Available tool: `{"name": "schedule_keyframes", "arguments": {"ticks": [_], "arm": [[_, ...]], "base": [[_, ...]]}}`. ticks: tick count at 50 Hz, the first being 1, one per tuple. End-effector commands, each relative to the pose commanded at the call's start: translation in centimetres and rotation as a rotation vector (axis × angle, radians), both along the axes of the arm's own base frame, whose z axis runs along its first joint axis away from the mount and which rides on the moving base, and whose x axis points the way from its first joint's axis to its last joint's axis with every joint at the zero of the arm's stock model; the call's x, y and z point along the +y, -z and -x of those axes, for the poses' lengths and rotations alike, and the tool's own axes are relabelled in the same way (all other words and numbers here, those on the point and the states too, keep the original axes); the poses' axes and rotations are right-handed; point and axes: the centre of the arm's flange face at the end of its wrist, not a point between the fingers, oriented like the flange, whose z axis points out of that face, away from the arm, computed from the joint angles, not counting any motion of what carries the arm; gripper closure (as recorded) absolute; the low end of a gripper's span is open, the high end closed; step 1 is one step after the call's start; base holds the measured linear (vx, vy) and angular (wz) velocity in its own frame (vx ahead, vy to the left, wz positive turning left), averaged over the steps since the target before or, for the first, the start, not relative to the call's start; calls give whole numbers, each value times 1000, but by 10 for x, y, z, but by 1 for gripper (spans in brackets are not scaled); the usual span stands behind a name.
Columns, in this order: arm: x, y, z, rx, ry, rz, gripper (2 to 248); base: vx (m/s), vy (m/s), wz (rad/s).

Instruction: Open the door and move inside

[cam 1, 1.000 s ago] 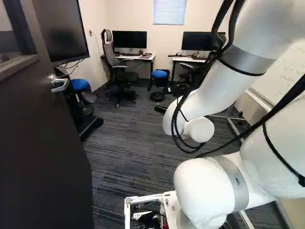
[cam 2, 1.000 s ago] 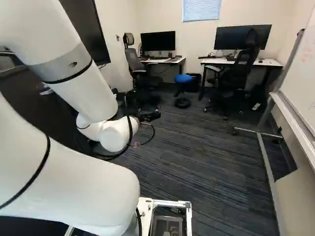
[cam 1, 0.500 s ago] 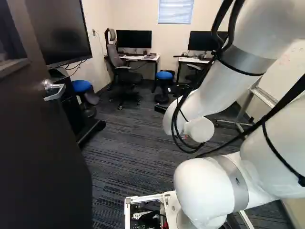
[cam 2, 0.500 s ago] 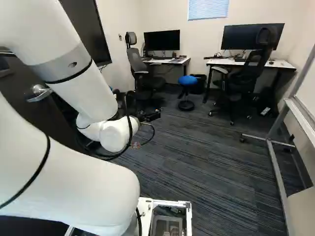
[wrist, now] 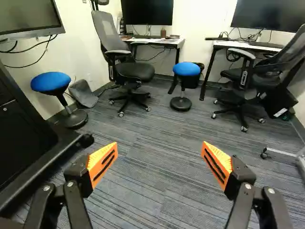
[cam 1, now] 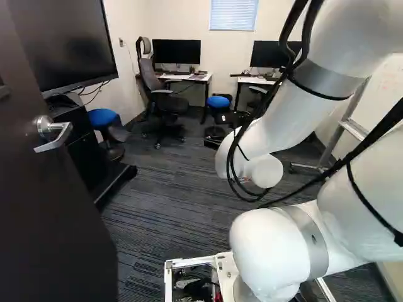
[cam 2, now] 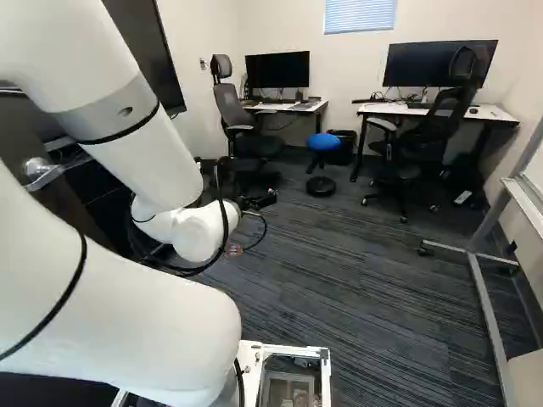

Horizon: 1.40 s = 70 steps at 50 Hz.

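Observation:
In the right base view the gripper [cam 2: 257, 201] shows small and dark beyond the arm's wrist. Its two orange-padded fingers stand wide apart in the wrist view, so the gripper [wrist: 159, 160] is open, with only carpet between them. The dark door [cam 1: 53, 207] stands swung open along the left of the left base view. A silver lever handle [cam 1: 53, 134] sits on its face, well to the left of the arm, and the gripper touches neither. The doorway's frame does not show.
Past the door is a black TV stand [cam 1: 94, 157]. Blue stools [wrist: 186, 69], office chairs [wrist: 131, 71] and desks [cam 2: 437, 110] line the far side. A wheeled whiteboard frame [cam 2: 484, 297] stands at the right, and striped carpet [cam 2: 356, 280] runs between.
The base has moved ahead and turned: handle and TV stand look nearer and farther left, the whiteboard frame has shifted right. Against its lowest joint the arm has kept its pose.

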Motion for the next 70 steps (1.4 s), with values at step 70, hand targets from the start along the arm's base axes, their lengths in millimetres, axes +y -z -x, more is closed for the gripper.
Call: {"name": "schedule_keyframes", "arguments": {"ticks": [70], "arm": [[0, 0, 0, 0, 0, 0, 3]], "base": [[190, 8, 1]]}}
